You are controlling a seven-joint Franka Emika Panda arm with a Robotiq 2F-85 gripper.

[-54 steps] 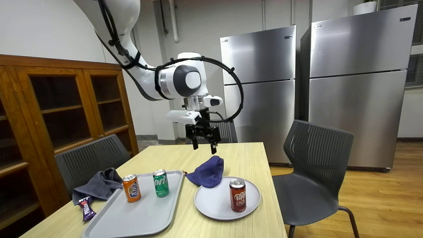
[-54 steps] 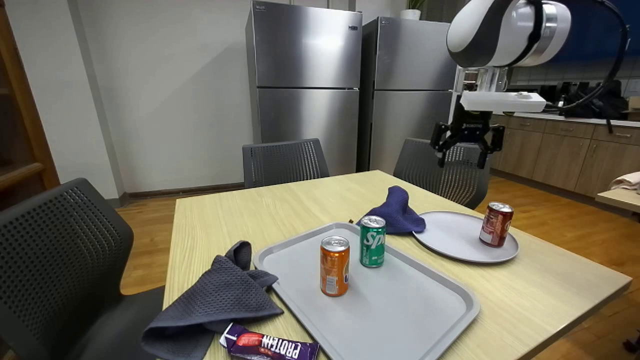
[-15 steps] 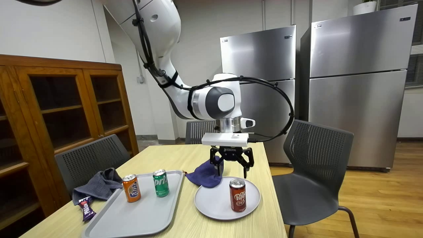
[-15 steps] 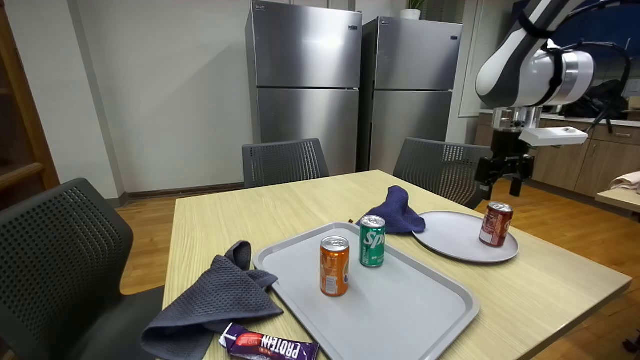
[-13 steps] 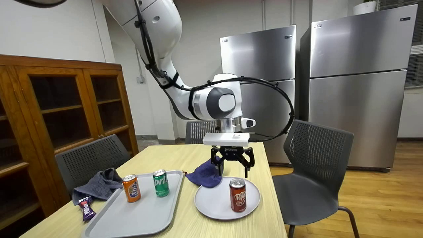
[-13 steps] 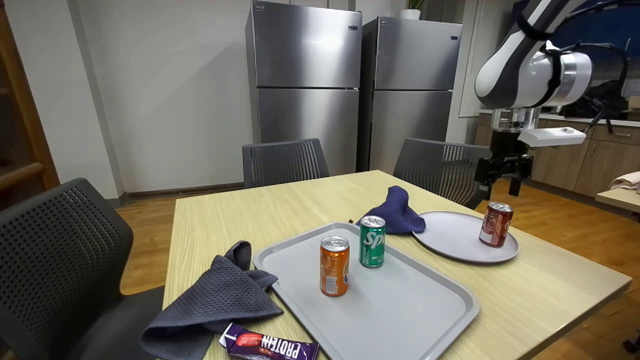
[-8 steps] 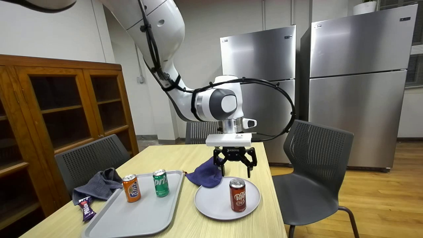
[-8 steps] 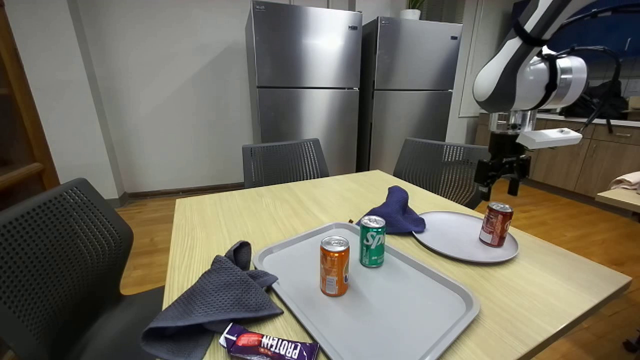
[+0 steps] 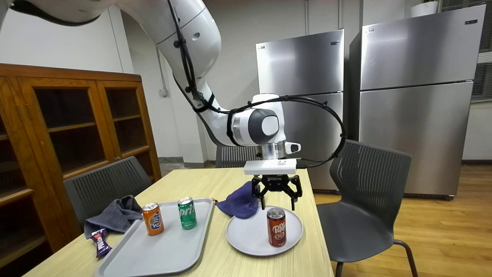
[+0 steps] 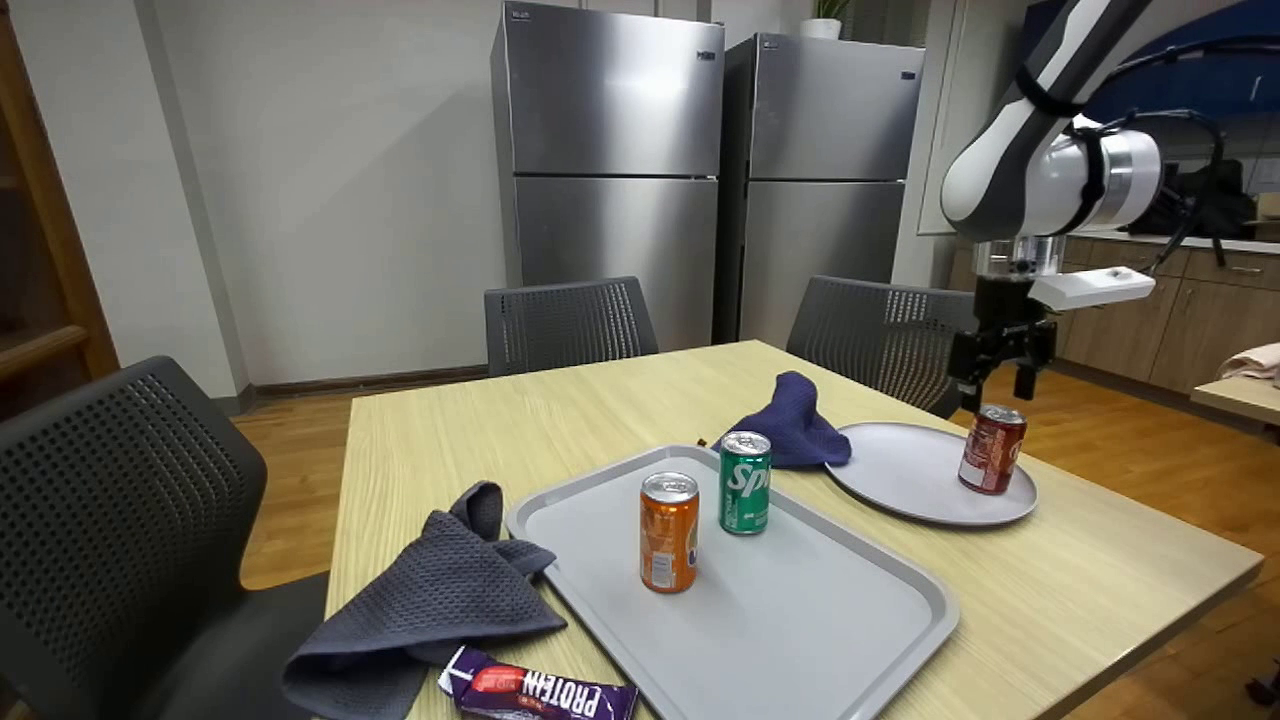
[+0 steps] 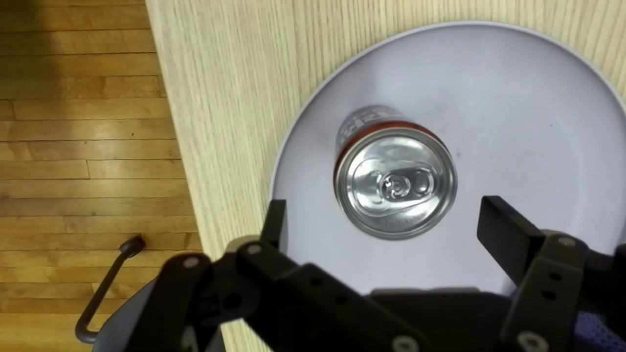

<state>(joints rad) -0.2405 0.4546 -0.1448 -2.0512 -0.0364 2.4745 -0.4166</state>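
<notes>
In both exterior views, your plate [image 9: 244, 236], bearing the Dr Pepper can [image 9: 276, 228], lies right of the tray [image 9: 169, 250], bearing Fanta can [image 9: 153, 219] and Sprite can [image 9: 187, 213].

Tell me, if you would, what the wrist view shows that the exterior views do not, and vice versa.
Only the wrist view clearly shows the silver pull tab atop the dark-red cylindrical metal can. Only the exterior views show the grey rectangular tray, the orange cylindrical metal can, the green cylindrical metal can, and the purple wrapped bar. All share that can on the round pale-grey plate, the open black gripper and part of the navy woven cloth.
</notes>
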